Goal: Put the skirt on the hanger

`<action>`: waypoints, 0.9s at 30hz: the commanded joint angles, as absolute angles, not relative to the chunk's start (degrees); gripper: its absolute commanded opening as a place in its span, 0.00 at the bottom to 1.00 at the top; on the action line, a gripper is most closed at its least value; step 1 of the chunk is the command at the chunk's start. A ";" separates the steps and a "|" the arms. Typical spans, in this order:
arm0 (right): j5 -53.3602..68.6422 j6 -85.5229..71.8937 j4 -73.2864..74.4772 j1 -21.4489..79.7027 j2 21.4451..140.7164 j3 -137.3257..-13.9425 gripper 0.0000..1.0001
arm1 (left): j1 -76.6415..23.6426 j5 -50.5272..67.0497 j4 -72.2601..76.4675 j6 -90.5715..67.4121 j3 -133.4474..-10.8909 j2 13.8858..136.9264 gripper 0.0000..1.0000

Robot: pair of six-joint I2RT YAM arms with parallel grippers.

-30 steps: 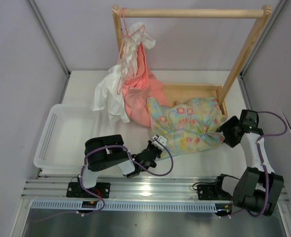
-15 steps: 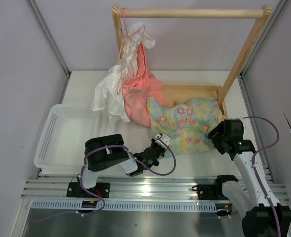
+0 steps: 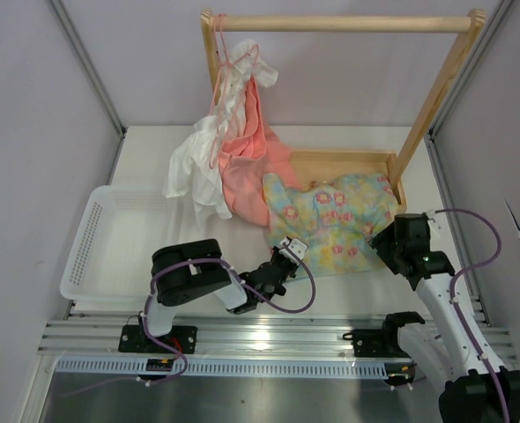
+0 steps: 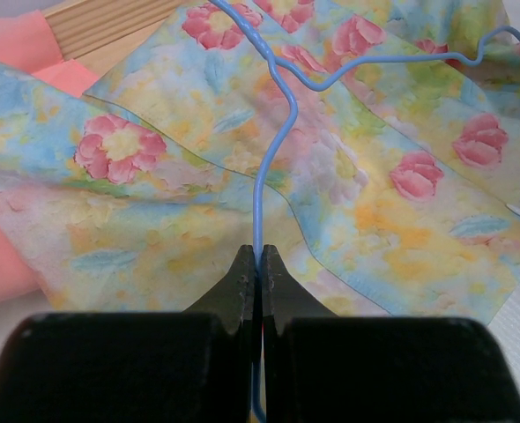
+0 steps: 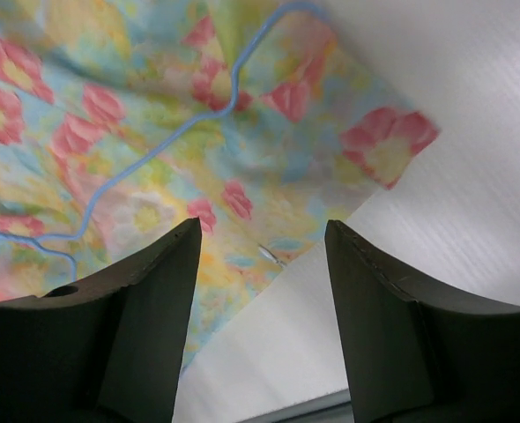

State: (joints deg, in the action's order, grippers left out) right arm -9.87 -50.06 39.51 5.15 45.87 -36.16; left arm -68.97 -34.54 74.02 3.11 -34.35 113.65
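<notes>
The flower-print skirt (image 3: 330, 216) lies spread on the table, its far edge against the wooden rack base. The thin light-blue hanger (image 4: 276, 132) lies on top of the skirt (image 4: 375, 203). My left gripper (image 3: 286, 251) is at the skirt's near-left edge, and its jaws (image 4: 258, 257) are shut on the hanger's wire. My right gripper (image 3: 385, 242) is open and empty over the skirt's near-right corner. In the right wrist view its fingers (image 5: 262, 225) straddle the skirt's edge (image 5: 269, 150) and bare table, with the hanger wire (image 5: 154, 145) farther away.
A wooden rack (image 3: 344, 24) stands at the back, with a pink hanger (image 3: 238, 57) carrying a white garment (image 3: 194, 172) and a salmon-pink garment (image 3: 247, 167). The rack's wooden base (image 3: 348, 159) lies behind the skirt. A white basket (image 3: 110, 247) sits at the left.
My right gripper has moved from the skirt's bunched right end toward the near-right corner and is open. The skirt's right side lies as it did before. The left gripper has barely moved.
</notes>
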 commanded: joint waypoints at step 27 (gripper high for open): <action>-8.97 -67.50 21.63 27.16 56.86 -23.56 0.55 | -68.73 -36.21 83.85 4.83 -35.95 112.24 0.00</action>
State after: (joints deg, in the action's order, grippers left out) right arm -8.47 -65.12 24.84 26.57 56.05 -24.84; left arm -68.97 -34.81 74.04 4.56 -34.59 113.65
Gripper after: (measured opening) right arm 0.557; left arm 0.017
